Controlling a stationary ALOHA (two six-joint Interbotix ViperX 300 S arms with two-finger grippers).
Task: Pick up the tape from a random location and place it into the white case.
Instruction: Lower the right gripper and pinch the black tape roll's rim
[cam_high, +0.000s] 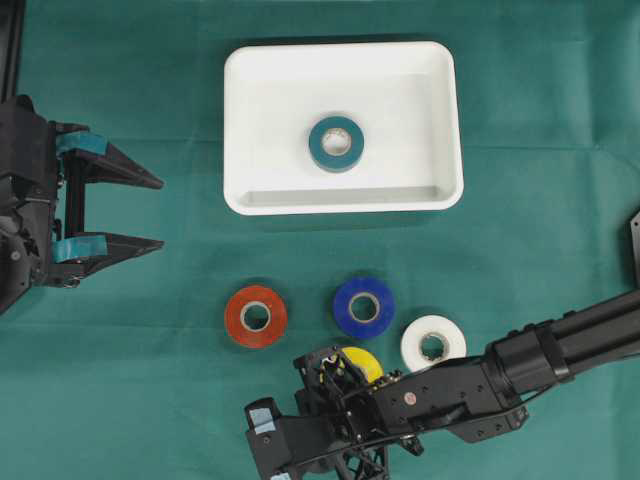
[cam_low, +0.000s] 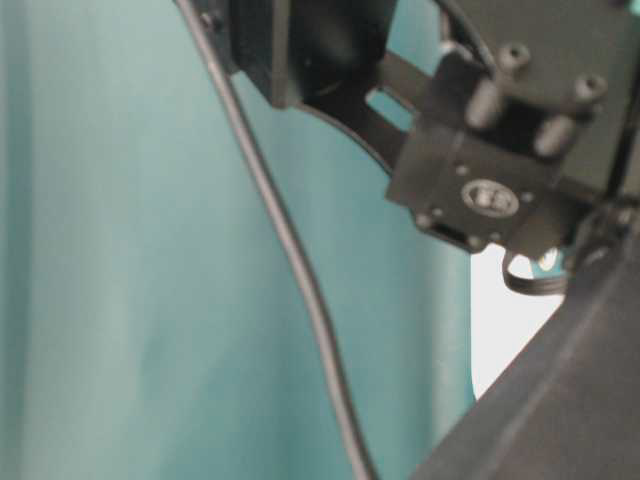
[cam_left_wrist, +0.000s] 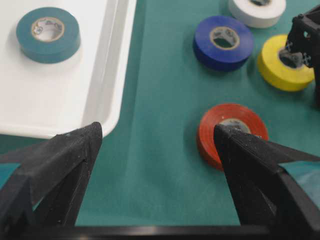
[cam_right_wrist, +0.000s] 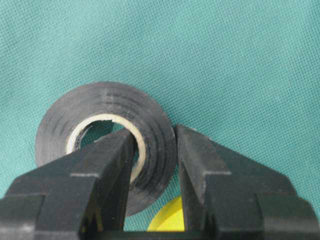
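1. The white case (cam_high: 343, 127) lies flat toward the far middle of the bench (cam_high: 120, 380), which is covered in green cloth.
2. A teal tape roll (cam_high: 336, 143) lies flat inside the white case, near its centre and clear of the rim; the left wrist view shows it well inside the case wall.
3. Four more rolls lie on the cloth nearer than the case: a red tape roll (cam_high: 255, 316), a blue tape roll (cam_high: 364, 307), a white tape roll (cam_high: 433, 344) and a yellow tape roll (cam_high: 363, 362).
4. The yellow roll is partly covered from above by the right arm's wrist, just beside the blue and white rolls.
5. The right hand (cam_right_wrist: 154, 150) is clamped on a black tape roll (cam_right_wrist: 107, 140): one finger sits inside the roll's core and the other presses its outer face, pinching the wall between them.
6. A sliver of yellow shows below the black roll, between the fingers, in the right wrist view.
7. The left hand (cam_high: 140, 212) sits at the left edge of the bench with its fingers spread wide, holding nothing, well apart from the case and the rolls.
8. The table-level view is blocked by blurred arm parts and a cable.
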